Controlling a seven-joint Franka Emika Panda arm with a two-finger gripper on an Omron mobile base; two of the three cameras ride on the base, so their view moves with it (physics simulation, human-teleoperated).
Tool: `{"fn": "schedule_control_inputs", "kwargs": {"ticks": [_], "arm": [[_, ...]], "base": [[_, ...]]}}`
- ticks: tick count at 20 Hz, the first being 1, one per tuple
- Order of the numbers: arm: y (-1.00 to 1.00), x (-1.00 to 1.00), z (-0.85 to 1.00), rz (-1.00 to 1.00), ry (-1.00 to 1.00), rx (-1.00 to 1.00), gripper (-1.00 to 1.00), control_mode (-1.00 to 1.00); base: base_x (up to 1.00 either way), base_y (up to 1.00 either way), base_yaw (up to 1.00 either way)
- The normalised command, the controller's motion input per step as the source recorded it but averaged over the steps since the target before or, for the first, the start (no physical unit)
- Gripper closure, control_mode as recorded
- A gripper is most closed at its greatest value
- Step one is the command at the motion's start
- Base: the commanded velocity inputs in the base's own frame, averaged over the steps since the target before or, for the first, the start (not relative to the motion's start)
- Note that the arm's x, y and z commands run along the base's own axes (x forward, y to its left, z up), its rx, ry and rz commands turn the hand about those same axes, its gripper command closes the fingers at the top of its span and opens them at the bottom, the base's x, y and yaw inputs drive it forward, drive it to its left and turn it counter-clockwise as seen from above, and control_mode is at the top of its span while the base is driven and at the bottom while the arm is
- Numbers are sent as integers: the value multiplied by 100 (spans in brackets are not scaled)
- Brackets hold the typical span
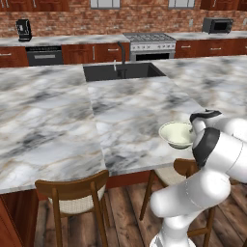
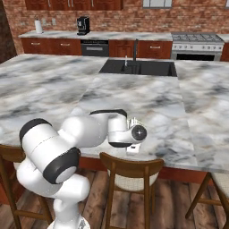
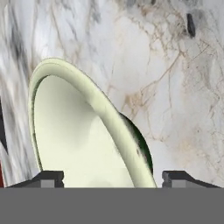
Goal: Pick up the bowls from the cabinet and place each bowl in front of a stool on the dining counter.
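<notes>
The pale-green bowl [image 1: 176,134] sits between the jaws with its rim gripped, mouth facing up over the dining counter [image 1: 135,111] near its front edge. The gripper [image 3: 112,178] holds it with 1 tip either side. 1 stool [image 1: 75,193] stands below.

My table [image 1: 58,120] has a polished, grey-veined white marble top. The pale-green bowl [image 1: 176,134] looks like smooth glazed ceramic. The stools [image 1: 73,194] are brown wood with woven seats. The floor [image 2: 179,210] is wood planking. My arm [image 2: 67,147] is glossy white.
</notes>
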Motion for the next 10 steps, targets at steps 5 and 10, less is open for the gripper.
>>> {"fn": "schedule_control_inputs", "kwargs": {"ticks": [5, 10], "arm": [[-6, 0, 30, 0, 1, -7, -100, -100], [-16, -8, 57, 0, 8, -13, -100, -100]], "base": [[0, 0, 0], [0, 0, 0]]}}
